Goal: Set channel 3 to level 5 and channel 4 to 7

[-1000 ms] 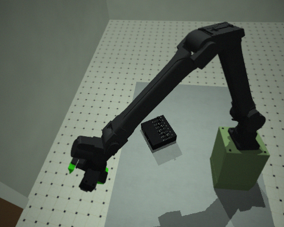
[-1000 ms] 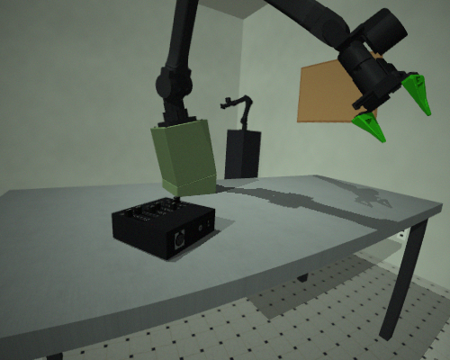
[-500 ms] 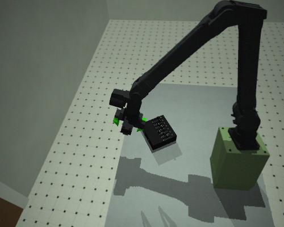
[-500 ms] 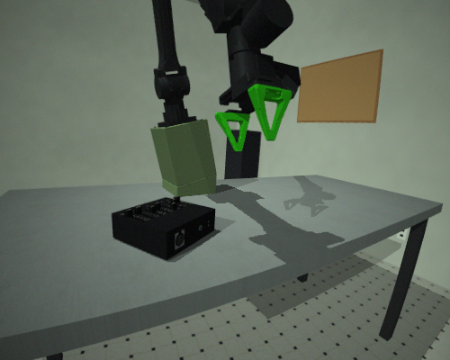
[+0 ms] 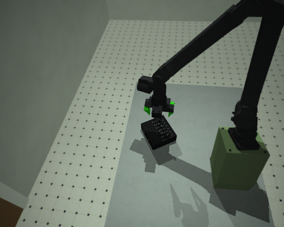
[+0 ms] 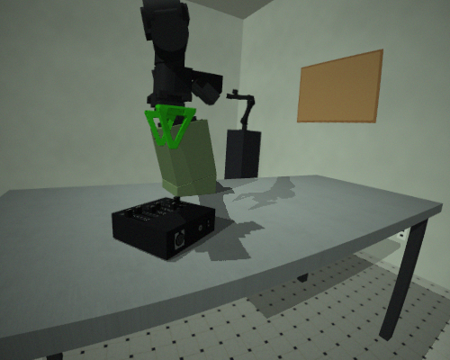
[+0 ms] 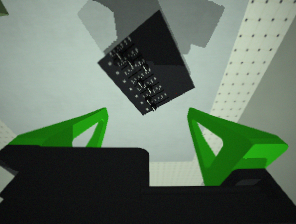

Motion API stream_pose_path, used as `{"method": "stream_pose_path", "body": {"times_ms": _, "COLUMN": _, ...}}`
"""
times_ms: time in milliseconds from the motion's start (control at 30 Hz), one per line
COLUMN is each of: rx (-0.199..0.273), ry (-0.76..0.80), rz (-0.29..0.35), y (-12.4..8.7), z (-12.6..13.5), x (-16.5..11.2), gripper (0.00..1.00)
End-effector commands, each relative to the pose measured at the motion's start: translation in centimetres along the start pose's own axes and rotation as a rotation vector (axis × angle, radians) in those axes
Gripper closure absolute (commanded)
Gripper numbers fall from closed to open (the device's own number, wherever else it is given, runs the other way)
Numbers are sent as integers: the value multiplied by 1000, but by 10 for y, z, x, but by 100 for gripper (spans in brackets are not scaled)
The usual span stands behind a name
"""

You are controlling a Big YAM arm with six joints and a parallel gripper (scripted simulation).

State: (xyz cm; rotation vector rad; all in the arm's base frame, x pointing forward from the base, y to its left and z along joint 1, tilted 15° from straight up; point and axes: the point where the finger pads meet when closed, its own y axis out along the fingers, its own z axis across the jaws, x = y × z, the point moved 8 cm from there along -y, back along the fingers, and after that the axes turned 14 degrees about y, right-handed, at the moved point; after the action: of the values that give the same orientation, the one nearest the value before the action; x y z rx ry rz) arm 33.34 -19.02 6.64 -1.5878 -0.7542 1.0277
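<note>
The lighting desk point(image 5: 159, 134) is a small black box standing flat on the grey table, with a row of several faders on its top. It also shows in the exterior view point(image 6: 163, 227) and in the wrist view point(image 7: 145, 70), turned at an angle. The fader caps are too small to read their levels. My gripper point(image 5: 159, 111) with green fingers hangs well above the desk, pointing down at it, open and empty. It shows in the exterior view point(image 6: 169, 143) and in the wrist view point(image 7: 148, 131), where the desk lies beyond the gap between the fingers.
The arm's green base block point(image 5: 237, 159) stands on the table to the right of the desk. The table's left edge point(image 5: 127, 133) runs close to the desk. A second dark stand point(image 6: 242, 153) sits beyond the table.
</note>
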Motion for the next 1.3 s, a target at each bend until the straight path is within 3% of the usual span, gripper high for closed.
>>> {"method": "stream_pose_path", "body": {"times_ms": 0, "rx": -34, "ry": -43, "rz": -3, "y": -7, "z": -18, "x": 1, "gripper": 0}}
{"method": "stream_pose_path", "body": {"times_ms": 500, "rx": -30, "ry": -30, "rz": -4, "y": -4, "z": -13, "x": 1, "gripper": 0}}
{"method": "stream_pose_path", "body": {"times_ms": 533, "rx": -5, "ry": 9, "rz": -8, "y": 6, "z": -2, "x": -4, "gripper": 0}}
{"method": "stream_pose_path", "body": {"times_ms": 767, "rx": -40, "ry": 468, "rz": -102, "y": 61, "z": 36, "x": -54, "gripper": 0}}
{"method": "stream_pose_path", "body": {"times_ms": 833, "rx": -40, "ry": 468, "rz": -102, "y": 61, "z": 36, "x": -54, "gripper": 0}}
{"method": "stream_pose_path", "body": {"times_ms": 867, "rx": -35, "ry": 631, "rz": -122, "y": 69, "z": 43, "x": -61, "gripper": 0}}
{"method": "stream_pose_path", "body": {"times_ms": 933, "rx": -31, "ry": 748, "rz": -148, "y": 79, "z": 54, "x": -71, "gripper": 0}}
{"method": "stream_pose_path", "body": {"times_ms": 1033, "rx": -64, "ry": 919, "rz": -176, "y": 72, "z": 54, "x": -80, "gripper": 0}}
{"method": "stream_pose_path", "body": {"times_ms": 1067, "rx": -83, "ry": 971, "rz": -180, "y": 70, "z": 53, "x": -71, "gripper": 0}}
{"method": "stream_pose_path", "body": {"times_ms": 1267, "rx": -78, "ry": 978, "rz": -180, "y": 75, "z": 48, "x": -72, "gripper": 0}}
